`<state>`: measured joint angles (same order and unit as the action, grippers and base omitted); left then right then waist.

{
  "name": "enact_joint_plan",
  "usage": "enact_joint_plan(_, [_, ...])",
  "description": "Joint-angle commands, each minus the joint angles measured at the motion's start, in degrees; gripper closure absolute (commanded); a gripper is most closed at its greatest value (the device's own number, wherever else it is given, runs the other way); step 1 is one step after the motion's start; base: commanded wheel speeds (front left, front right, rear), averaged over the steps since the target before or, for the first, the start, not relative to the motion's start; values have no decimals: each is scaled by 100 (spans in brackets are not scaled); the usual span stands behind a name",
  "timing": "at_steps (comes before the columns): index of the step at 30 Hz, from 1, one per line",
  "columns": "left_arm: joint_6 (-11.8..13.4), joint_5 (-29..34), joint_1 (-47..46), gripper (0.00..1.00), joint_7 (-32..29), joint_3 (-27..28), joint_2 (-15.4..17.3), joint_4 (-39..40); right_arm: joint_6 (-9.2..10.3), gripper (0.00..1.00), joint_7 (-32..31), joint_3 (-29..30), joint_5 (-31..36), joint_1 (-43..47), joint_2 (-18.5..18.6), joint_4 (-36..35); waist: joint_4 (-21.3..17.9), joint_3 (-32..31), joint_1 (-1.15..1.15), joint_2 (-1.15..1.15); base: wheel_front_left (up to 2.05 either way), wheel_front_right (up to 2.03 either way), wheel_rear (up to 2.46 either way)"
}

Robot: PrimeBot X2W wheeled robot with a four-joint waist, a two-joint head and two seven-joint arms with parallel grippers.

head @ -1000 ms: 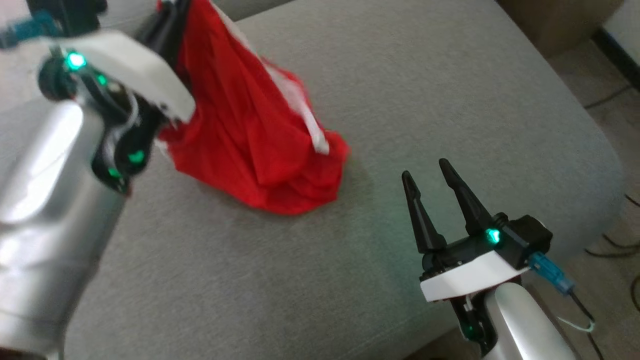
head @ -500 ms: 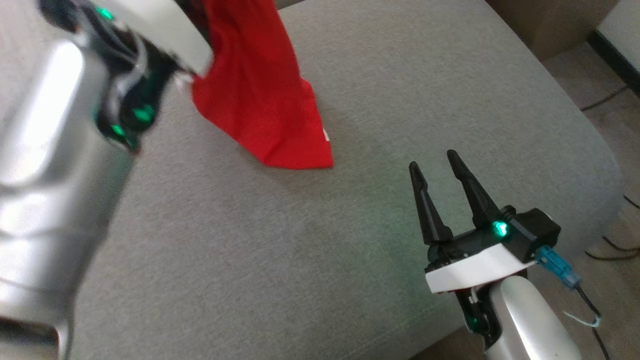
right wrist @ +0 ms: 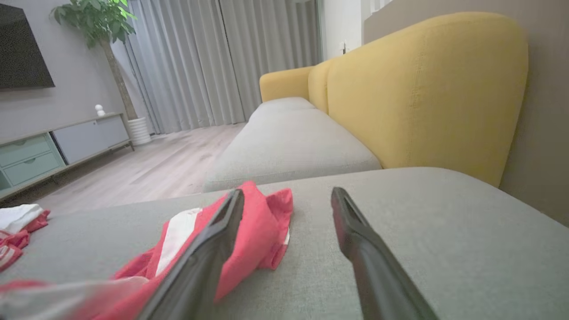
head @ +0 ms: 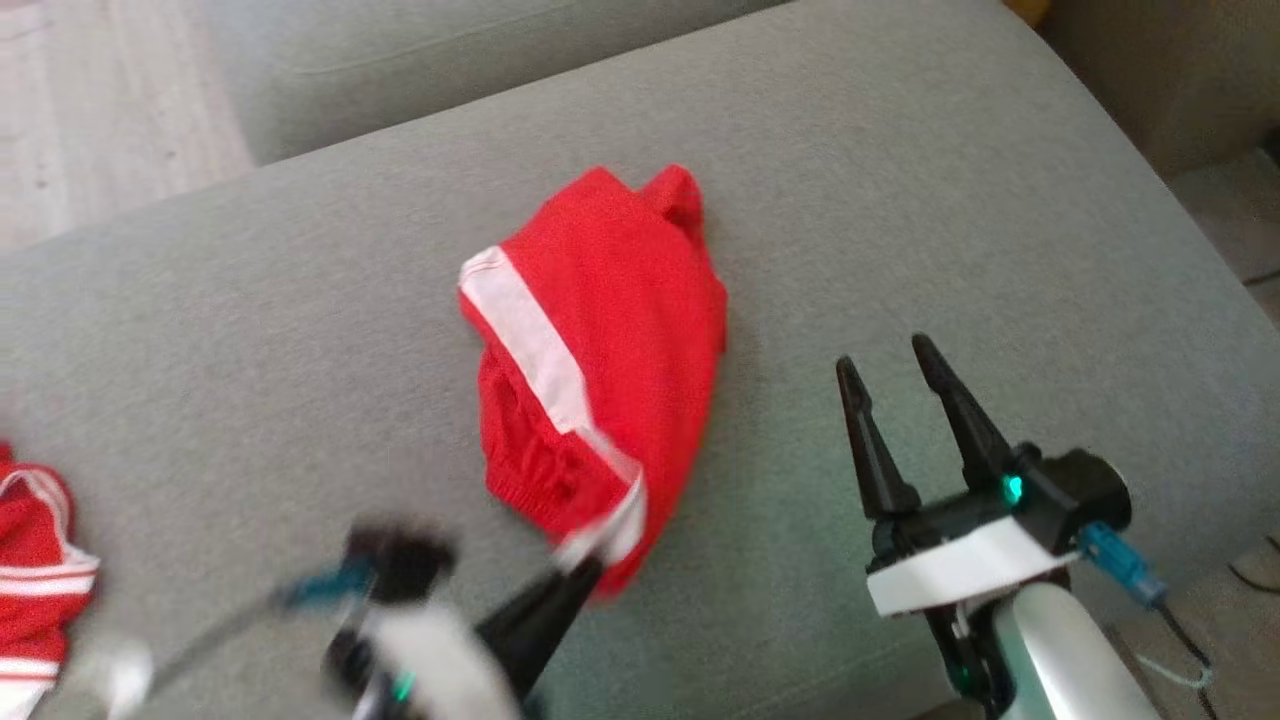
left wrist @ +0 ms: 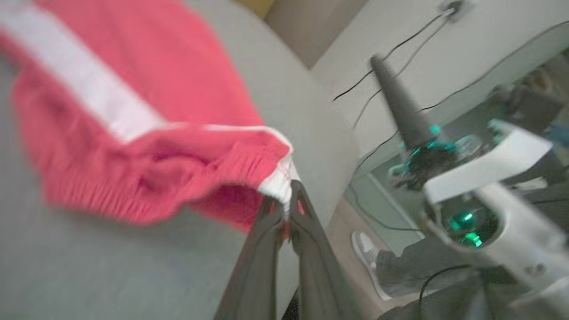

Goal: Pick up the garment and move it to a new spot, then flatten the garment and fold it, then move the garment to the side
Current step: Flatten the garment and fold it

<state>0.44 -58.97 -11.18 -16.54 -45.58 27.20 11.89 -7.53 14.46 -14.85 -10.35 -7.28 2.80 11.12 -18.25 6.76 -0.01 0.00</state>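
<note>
Garment hem in left gripper

The left gripper is blurred in the head view, and its pale wrist is cut off by the bottom edge. In the left wrist view the garment is soft with blur and runs off the top and left edges. How much hem sits between the pressed-together fingers cannot be told. A second red-and-white cloth is cut by the left edge. A person's leg disappears behind the right arm.
</note>
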Motion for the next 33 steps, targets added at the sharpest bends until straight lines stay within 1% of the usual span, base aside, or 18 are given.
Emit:
enact_joint_plan(1, [108,49,10,100,188,296,299,221,4,0,54,-93,77,-45,8,-156,98,-49,1,0,0,0,0])
enact_joint_plan(3, [303,179,530,100,463,329,545,128,4,0,54,-50,121,26,8,-140,207,-83,1,0,0,0,0])
enact_joint_plan(4, [405,165,777,100,609,376,603,51,4,0,54,-29,139,55,8,-135,263,-99,1,0,0,0,0])
enact_joint_plan(6, [520,59,1182,100,872,496,683,-153,4,0,54,-2,170,94,8,-127,378,-133,1,0,0,0,0])
enact_joint_plan(8, [646,105,1423,100,1143,641,805,-432,4,0,54,-3,209,106,8,-117,485,-158,1,0,0,0,0])
enact_joint_plan(9, [691,62,1522,100,1263,727,816,-568,4,0,54,10,223,110,8,-111,545,-175,1,0,0,0,0])
enact_joint_plan(14, [705,-220,1791,100,1752,1150,826,-1168,4,0,54,-7,293,139,8,-52,767,-305,1,0,0,0,0])
enact_joint_plan(17, [607,-354,1846,100,1902,1257,763,-1398,4,0,54,-7,313,173,8,-25,866,-388,1,0,0,0,0])
enact_joint_plan(18, [570,-393,1855,90,1953,1284,728,-1445,4,0,54,-15,331,188,8,-12,893,-414,1,0,0,0,0])
enact_joint_plan(19, [535,-432,1867,65,1995,1308,699,-1477,4,0,54,-24,341,201,8,0,910,-433,1,0,0,0,0])
enact_joint_plan(20, [514,-444,1879,8,2033,1322,686,-1489,4,0,54,-28,348,211,8,10,922,-454,1,0,0,0,0])
enact_joint_plan(21, [519,-438,1899,0,2066,1334,691,-1496,4,0,54,-31,355,220,8,18,931,-476,1,0,0,0,0])
enact_joint_plan(24, [638,-324,1997,0,2081,1330,834,-1439,4,0,54,-31,369,238,8,31,935,-527,1,0,0,0,0])
enact_joint_plan(27, [897,-321,2131,0,2089,1479,1029,-1227,4,0,54,-11,389,253,8,24,924,-555,1,0,0,0,0])
enact_joint_plan(30, [1167,-268,2128,0,2121,1670,1216,-852,4,0,54,17,408,256,8,-15,918,-521,1,0,0,0,0])
enact_joint_plan(33, [1330,-165,1862,0,2165,1794,1224,-415,4,0,54,32,433,232,8,-57,911,-446,1,0,0,0,0])
